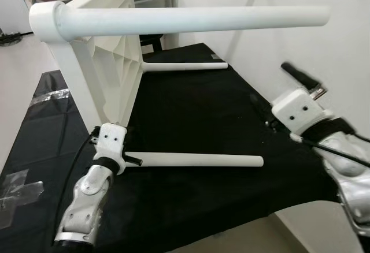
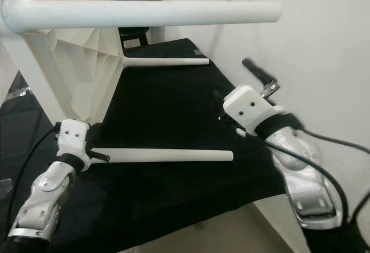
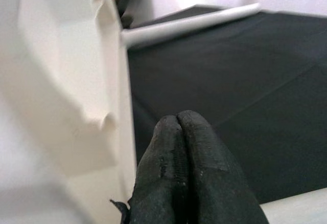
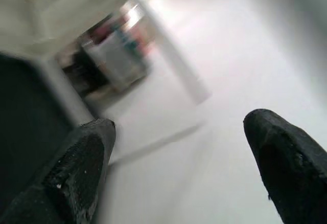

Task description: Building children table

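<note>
Bracing the tipped tabletop [image 1: 110, 51] with pinched-shut left gripper [image 3: 181, 132], right gripper [image 4: 179, 168] spread empty; tabletop could topple.

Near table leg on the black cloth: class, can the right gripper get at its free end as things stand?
Probably yes. The right gripper is open, raised beside the wall, and bare cloth lies between it and the leg's free end.

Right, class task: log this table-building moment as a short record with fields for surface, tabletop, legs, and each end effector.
surface: black cloth
tabletop: white tabletop standing on its edge on the cloth
legs: upper leg and far leg stick out from the tabletop; near leg low over the cloth
left end effector: fingers shut, at the near leg's tabletop end
right end effector: fingers open, raised near the wall, holding nothing
</note>
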`<state>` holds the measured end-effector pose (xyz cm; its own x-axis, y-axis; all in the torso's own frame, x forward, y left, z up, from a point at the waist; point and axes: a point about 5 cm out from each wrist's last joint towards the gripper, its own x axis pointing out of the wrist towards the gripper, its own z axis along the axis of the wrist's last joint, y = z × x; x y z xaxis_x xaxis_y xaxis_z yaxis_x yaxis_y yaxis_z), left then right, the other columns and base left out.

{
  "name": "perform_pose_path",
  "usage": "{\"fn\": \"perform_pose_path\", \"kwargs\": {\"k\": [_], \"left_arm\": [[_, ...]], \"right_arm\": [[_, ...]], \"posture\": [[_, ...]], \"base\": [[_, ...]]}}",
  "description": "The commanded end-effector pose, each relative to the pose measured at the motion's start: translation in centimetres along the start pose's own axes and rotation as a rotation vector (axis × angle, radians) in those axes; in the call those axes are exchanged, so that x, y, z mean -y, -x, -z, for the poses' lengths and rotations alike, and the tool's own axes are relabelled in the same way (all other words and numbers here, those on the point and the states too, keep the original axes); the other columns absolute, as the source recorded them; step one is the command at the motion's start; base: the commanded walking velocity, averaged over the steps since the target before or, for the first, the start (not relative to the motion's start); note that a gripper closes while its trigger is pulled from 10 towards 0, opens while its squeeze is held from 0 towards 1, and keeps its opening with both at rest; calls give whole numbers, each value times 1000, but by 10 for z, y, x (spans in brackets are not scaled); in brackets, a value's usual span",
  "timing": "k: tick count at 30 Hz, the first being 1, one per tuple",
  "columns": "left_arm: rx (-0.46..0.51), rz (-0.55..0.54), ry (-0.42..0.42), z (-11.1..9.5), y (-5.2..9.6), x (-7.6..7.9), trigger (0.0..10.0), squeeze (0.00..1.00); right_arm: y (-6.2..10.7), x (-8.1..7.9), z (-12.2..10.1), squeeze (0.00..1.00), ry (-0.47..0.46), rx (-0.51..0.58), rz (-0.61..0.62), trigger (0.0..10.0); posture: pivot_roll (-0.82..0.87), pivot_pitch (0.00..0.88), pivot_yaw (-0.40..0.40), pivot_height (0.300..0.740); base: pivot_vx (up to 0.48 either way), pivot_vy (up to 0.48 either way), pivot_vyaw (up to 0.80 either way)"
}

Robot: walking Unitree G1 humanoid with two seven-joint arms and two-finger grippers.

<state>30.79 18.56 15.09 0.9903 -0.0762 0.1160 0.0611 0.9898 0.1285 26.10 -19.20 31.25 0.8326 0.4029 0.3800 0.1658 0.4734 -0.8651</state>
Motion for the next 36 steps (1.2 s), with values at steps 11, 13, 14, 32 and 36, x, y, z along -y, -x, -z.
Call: {"fn": "perform_pose_path", "kwargs": {"k": [11, 13, 14, 32, 36], "left_arm": [[-4, -74, 55, 6, -3, -11, 10000, 0], [-3, -76, 57, 7, -3, -11, 10000, 0], [-3, -82, 63, 7, -3, -10, 10000, 0], [-6, -140, 111, 14, 3, -13, 10000, 0], [-13, -150, 119, 16, 4, -15, 10000, 0]], "right_arm": [[-21, 33, -57, 0, 245, 300, 77, 10000], [-23, 31, -58, 0, 247, 305, 66, 10000], [-28, 27, -57, 0, 246, 309, 34, 10000], [-75, 17, -41, 0, 317, 272, -135, 10000], [-84, 18, -38, 0, 335, 244, -137, 10000]], "posture": [[-172, 83, 48, 740], [-171, 83, 46, 740], [-171, 79, 41, 740], [-145, 69, -11, 740], [-143, 71, -18, 740]], "base": [[0, 0, 0], [0, 0, 0], [0, 0, 0], [0, 0, 0], [0, 0, 0]]}}
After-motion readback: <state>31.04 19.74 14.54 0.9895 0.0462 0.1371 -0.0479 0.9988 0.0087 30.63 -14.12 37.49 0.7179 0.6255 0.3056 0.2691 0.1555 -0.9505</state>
